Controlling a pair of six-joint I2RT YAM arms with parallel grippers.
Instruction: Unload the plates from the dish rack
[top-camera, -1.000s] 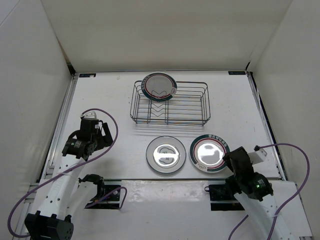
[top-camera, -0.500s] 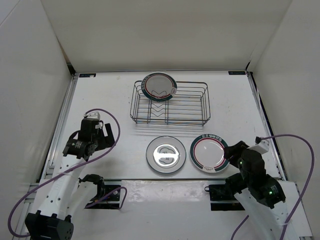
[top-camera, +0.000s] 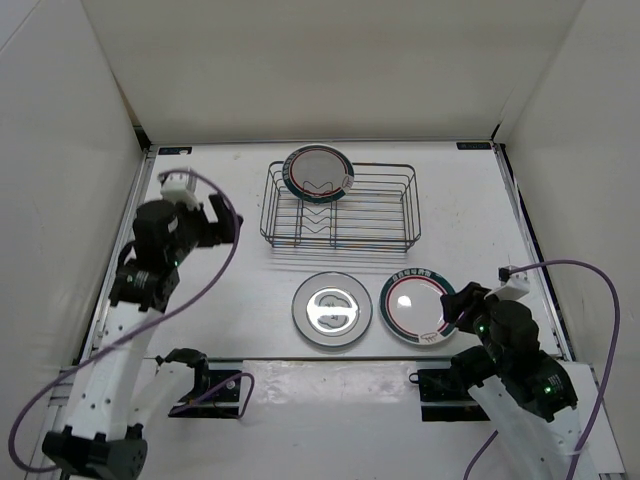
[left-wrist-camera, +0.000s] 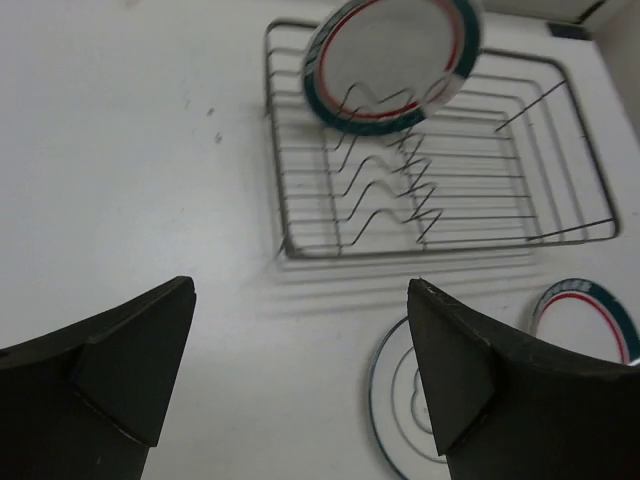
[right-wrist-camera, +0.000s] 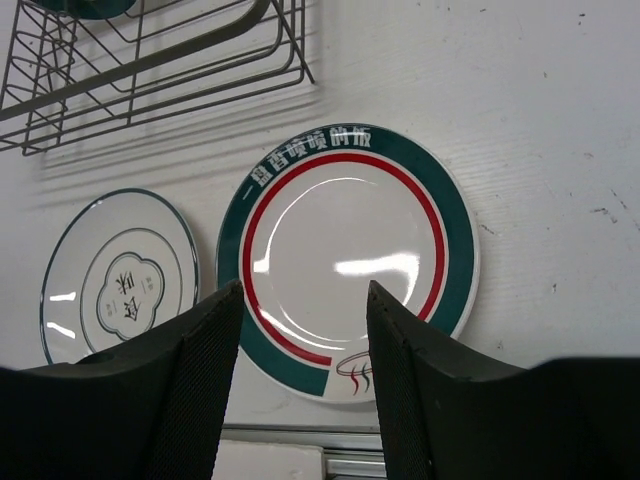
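The silver wire dish rack (top-camera: 385, 232) stands at the table's back middle. One red-and-teal rimmed plate (top-camera: 318, 172) stands upright in its far left end, also in the left wrist view (left-wrist-camera: 392, 62). A grey-rimmed plate (top-camera: 331, 309) and a second red-and-teal plate (top-camera: 415, 305) lie flat on the table in front of the rack; both show in the right wrist view, the grey-rimmed plate (right-wrist-camera: 118, 272) and the red-and-teal plate (right-wrist-camera: 350, 260). My left gripper (top-camera: 228, 222) is open and empty, left of the rack. My right gripper (top-camera: 460, 305) is open and empty, at the near right edge of the flat red-and-teal plate.
White walls enclose the table on three sides. Metal rails run along the left edge (top-camera: 120, 260) and right edge (top-camera: 530, 250). Purple cables loop off both arms. Arm base mounts (top-camera: 215, 385) sit at the near edge.
My left arm has risen and swung toward the rack. My right gripper has drawn back off the red-and-teal plate, which lies flat on the table.
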